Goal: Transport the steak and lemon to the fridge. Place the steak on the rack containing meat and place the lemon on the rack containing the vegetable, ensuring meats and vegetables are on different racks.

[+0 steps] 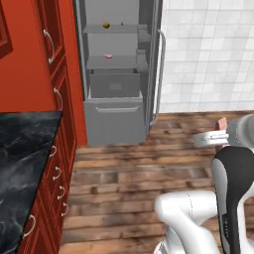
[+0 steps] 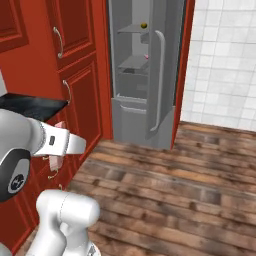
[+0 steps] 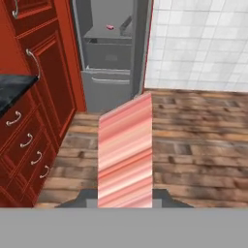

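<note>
Tall grey open fridge (image 2: 131, 107) w/ flat shelves stands betw red wood cabinets (image 2: 80, 75); small yellow lemon (image 2: 144, 25) on top shelf. White arm's gripper (image 2: 58, 145) clamps pink-red steak slab (image 2: 56, 160) over wood-plank floor (image 2: 175, 190).

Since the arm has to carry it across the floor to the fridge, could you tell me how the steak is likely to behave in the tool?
The steak stands out from the tool as a flat slab without sagging, so it probably acts stiff. Being thin, it is likely light. Held only near its middle, it might pivot or slip if jolted.
</note>
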